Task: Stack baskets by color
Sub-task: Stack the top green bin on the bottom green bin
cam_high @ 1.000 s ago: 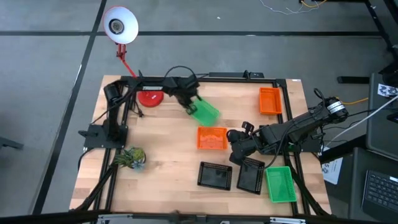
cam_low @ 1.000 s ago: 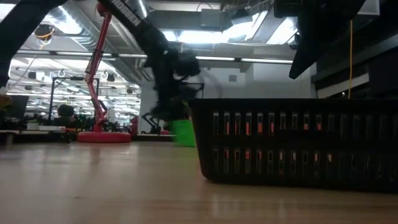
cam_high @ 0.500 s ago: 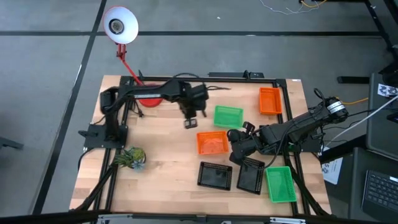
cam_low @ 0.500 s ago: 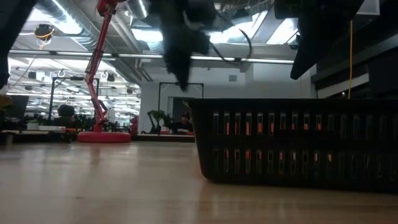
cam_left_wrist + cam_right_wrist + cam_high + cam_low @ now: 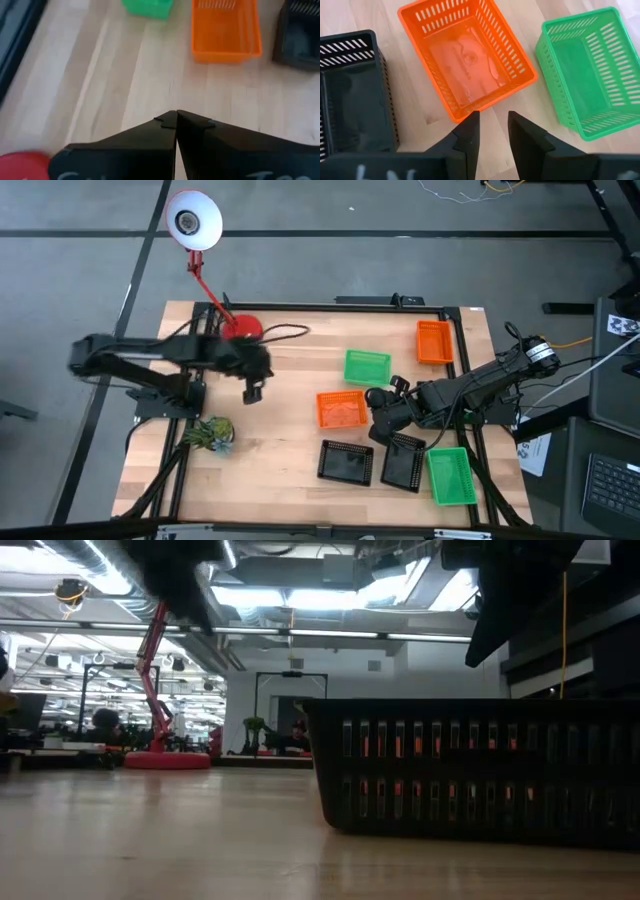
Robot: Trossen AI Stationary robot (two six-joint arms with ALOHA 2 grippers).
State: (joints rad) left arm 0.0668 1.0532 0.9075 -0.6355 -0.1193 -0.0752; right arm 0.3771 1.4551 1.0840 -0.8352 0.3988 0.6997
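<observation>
A green basket point(image 5: 367, 367) lies flat on the table just beyond an orange basket point(image 5: 340, 408). A second orange basket point(image 5: 434, 341) sits at the far right. Two black baskets point(image 5: 346, 462) point(image 5: 404, 460) and another green basket point(image 5: 450, 475) stand near the front right. My left gripper point(image 5: 253, 390) hangs shut and empty over the table's left part, and in its wrist view point(image 5: 176, 117) bare wood lies ahead. My right gripper point(image 5: 492, 125) is open above the near rim of the middle orange basket point(image 5: 467, 70), touching nothing.
A red lamp base point(image 5: 240, 330) with its white head point(image 5: 193, 220) stands at the far left. A small plant point(image 5: 212, 432) sits at the left front. Bare wood lies between the plant and the baskets. In the low view a black basket point(image 5: 470, 765) fills the right.
The green basket, tilted at my left gripper a second ago, has gone toward the table's right and now lies flat beyond the orange basket. My left gripper has parted from it, then swung quickly up and back toward the table's left edge.
</observation>
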